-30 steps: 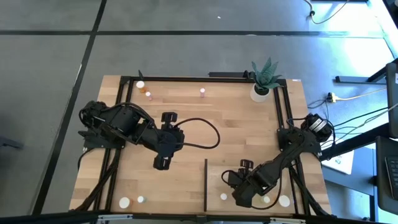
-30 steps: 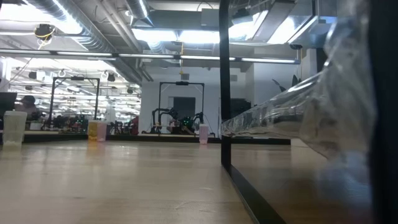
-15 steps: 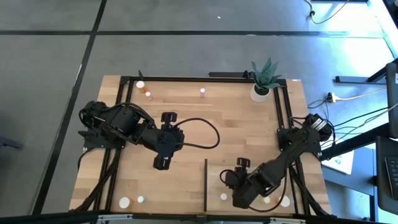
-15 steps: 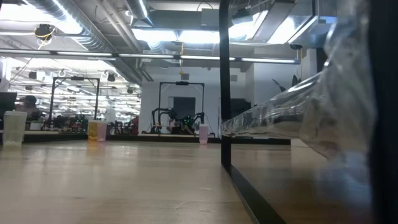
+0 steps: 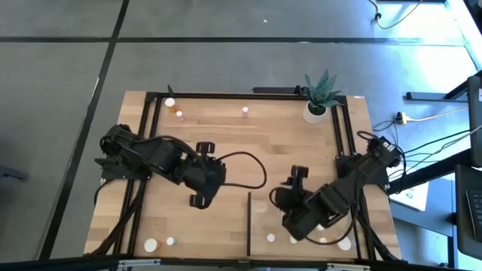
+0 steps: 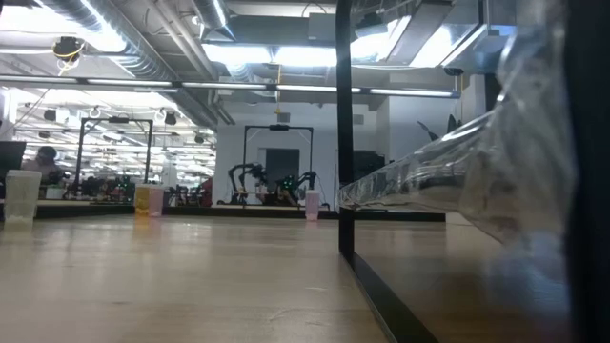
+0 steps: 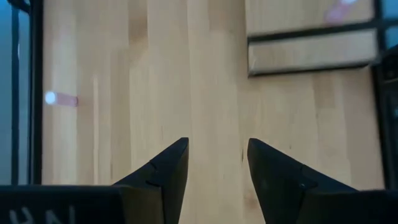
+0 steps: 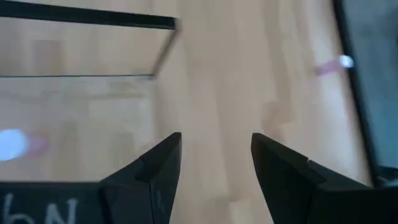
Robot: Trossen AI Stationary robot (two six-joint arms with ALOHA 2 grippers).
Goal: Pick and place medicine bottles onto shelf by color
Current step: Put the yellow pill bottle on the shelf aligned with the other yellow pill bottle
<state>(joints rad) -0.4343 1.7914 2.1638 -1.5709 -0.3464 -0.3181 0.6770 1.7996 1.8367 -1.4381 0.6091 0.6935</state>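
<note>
Just changed: the right arm has pulled up and back from the shelf (image 5: 263, 214), and a white cap (image 5: 294, 239) now shows on the shelf where the arm covered it before.
Right gripper (image 8: 214, 140): its two fingers stand apart with nothing between them, over the shelf's inner corner.
Left gripper (image 7: 217, 146): it has slid a little toward the shelf; its fingers stand apart too, with only bare table under them.
Bottles on the shelf: four white caps sit in a row along the near side, one of them the new cap.
Bottles still out: two pink bottles and an orange bottle (image 5: 179, 114) stand at the far side of the table; two more (image 5: 151, 245) sit at the near edge, left of the shelf.
What it means: it looks like one more bottle is put down and let go.
Next job: I think an arm has to go and get one of the bottles still out.
</note>
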